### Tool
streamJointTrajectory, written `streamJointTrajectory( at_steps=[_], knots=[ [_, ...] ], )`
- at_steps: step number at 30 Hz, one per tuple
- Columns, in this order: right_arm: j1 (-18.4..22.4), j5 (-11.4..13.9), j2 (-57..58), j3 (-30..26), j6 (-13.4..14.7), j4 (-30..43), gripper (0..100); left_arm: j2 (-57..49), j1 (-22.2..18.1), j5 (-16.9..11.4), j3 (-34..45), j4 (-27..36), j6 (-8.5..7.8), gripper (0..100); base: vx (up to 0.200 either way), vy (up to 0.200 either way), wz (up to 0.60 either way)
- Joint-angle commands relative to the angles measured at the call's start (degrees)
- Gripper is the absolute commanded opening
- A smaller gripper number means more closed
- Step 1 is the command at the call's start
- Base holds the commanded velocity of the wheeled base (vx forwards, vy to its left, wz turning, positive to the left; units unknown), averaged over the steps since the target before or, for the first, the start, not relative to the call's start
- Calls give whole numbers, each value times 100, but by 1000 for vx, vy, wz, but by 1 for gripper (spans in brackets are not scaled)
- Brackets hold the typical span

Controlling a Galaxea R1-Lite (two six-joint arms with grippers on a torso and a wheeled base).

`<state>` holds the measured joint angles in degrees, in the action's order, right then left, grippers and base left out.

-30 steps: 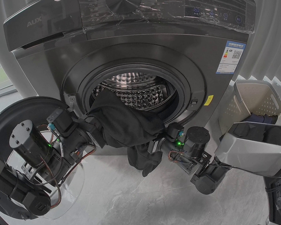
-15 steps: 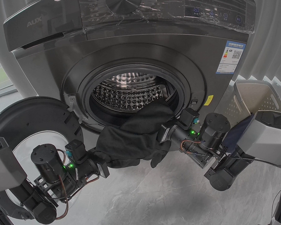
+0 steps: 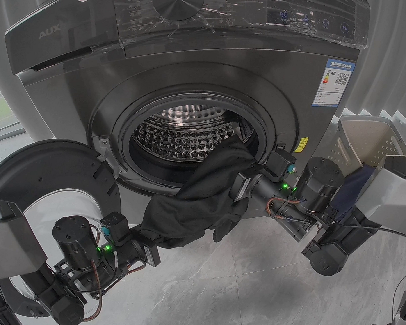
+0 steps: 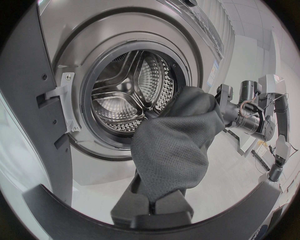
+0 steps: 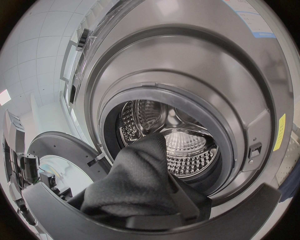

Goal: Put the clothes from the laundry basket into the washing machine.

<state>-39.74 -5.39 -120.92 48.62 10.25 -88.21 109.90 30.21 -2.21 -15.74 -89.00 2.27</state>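
Note:
A black garment hangs stretched between my two grippers in front of the washing machine. Its upper end leans over the lower right rim of the open drum; the rest sags outside, below the opening. My left gripper is low beside the open door and shut on the garment's lower left end, with the cloth pinched between its fingers. My right gripper is at the opening's lower right and shut on the other end; cloth covers its fingers.
The round door stands swung open at the left, right behind my left arm. A beige laundry basket stands at the machine's right with dark blue cloth in it. Grey floor tiles lie open in front.
My left gripper dropped from the drum opening to beside the door, pulling the garment's left end down. My right gripper rose up and right, lifting its end onto the drum rim.

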Motion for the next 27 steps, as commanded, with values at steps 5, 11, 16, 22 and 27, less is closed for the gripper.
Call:
streamJointTrajectory(
  at_steps=[5,11,16,22,27],
  knots=[
    [-78,-6,112,16,-14,23,0,164,3,1,45,-21,2,100,0,0,0],
    [-86,-24,130,16,-6,23,0,269,3,-8,326,-12,55,100,0,0,0],
    [-86,-24,156,-19,-6,-3,0,524,328,-272,941,-21,-69,100,0,0,0],
    [-95,-32,139,-36,-6,-12,0,559,539,-395,1257,-21,-183,100,0,0,0],
    [-86,-24,104,-36,3,-12,0,550,600,-570,1372,-21,-262,100,0,0,0]
  ],
)
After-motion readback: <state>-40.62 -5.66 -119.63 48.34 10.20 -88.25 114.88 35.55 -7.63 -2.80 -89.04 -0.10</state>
